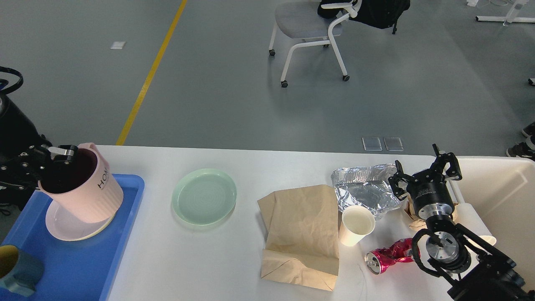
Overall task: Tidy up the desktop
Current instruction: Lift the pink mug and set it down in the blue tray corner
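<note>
The white desktop (pixel 200 263) fills the lower view. My left gripper (pixel 62 154) is shut on the rim of a pink ribbed mug (pixel 90 192). The mug leans tilted, its base in the air above a pink plate (pixel 67 230) in the blue tray (pixel 96 267). My right gripper (pixel 424 171) is open and empty, at the right edge of a crumpled foil sheet (pixel 363 188). On the desktop lie a green plate (pixel 204 196), a brown paper bag (pixel 301 230), a white paper cup (pixel 357 225) and a crushed red can (pixel 388 257).
A dark teal mug (pixel 16 271) stands at the tray's near corner. A cream bin (pixel 505 196) sits at the table's right end. Crumpled brown paper (pixel 411 215) lies under my right wrist. An office chair (pixel 309 29) stands on the floor beyond the table.
</note>
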`<state>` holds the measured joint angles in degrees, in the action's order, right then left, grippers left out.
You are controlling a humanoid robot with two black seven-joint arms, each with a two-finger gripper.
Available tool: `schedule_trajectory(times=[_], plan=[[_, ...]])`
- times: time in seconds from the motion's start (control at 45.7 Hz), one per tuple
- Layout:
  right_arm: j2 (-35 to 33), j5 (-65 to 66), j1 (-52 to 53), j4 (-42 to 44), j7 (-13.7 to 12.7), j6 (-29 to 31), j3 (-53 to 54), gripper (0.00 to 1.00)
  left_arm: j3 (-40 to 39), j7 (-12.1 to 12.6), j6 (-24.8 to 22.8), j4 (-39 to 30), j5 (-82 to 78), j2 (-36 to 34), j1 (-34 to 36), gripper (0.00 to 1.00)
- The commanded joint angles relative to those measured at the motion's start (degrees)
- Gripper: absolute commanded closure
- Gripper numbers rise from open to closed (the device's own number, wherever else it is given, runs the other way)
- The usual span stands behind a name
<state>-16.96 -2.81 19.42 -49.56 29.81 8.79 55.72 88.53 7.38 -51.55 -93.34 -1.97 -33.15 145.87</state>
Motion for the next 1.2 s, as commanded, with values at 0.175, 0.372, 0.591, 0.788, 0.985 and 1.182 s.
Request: schedule_trajectory(times=[0.175,0.372,0.591,0.788,0.985,1.182], plan=[[0.0,0.0,0.0,-0.01,0.07,0.0,0.0,0.0,-1.86,0.0,7.42,10.27,-18.24,-18.69,-21.04,1.0],[0.0,0.0,0.0,-0.01,0.07,0.0,0.0,0.0,-14.24,-0.97,13.4,20.03,-23.25,-26.88,-39.58,1.0],[0.0,0.0,0.0,-0.01,-0.01,0.0,0.0,0.0,-29.46,-1.67,15.6,25.57,-26.07,-27.06,-58.32,1.0],[0.0,0.0,0.0,-0.01,-0.01,0.0,0.0,0.0,-30.78,-1.67,16.65,25.48,-25.98,-25.57,-59.91,1.0],[0.0,0.0,0.0,-0.01,0.07,0.0,0.0,0.0,-31.92,-1.58,21.84,26.45,-25.98,-21.79,-64.65,1.0],[0.0,0.0,0.0,-0.01,0.07,0.0,0.0,0.0,-33.86,-1.5,22.98,27.24,-25.98,-19.59,-68.52,1.0]])
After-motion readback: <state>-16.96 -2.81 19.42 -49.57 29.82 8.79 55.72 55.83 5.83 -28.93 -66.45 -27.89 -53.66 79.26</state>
